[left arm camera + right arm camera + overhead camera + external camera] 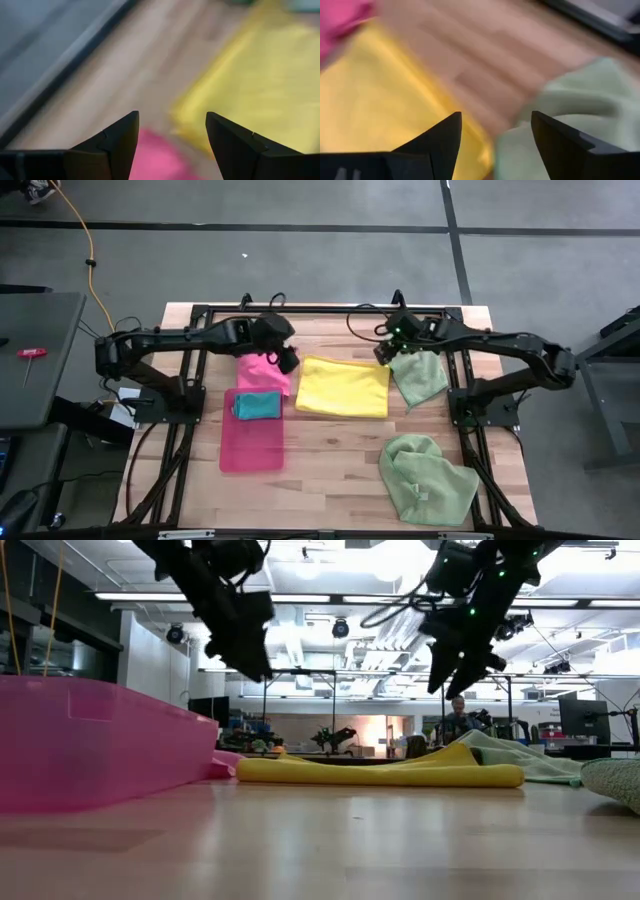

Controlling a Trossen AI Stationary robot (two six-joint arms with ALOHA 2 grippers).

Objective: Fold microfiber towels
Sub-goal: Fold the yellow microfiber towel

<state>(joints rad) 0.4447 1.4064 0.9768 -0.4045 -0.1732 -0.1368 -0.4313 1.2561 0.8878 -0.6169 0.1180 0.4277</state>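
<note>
Left gripper [289, 361]: fingers [117, 142] spread wide, nothing between them, raised clear of the table [330, 455] above the gap where the hot pink towel [264, 373] met the yellow towel [344, 387]. Right gripper [385, 352]: fingers [559, 140] likewise well apart and empty, hanging over the seam between the yellow towel's far right corner and the small pale green towel [419, 376]. Yellow towel: folded into a flat rectangle, lying near the table's centre toward the far edge, its near fold rounded and thick in the low view. Hot pink towel: just beside it on the left, partly under the left gripper, touching the far end of the pink tray [252, 442]. Teal towel [258, 405]: folded small, resting inside the tray's far end. Small pale green towel: loosely flattened, tilted, near the far right of the table. Second pale green towel [427, 480]: crumpled in a heap by the near right corner.
</note>
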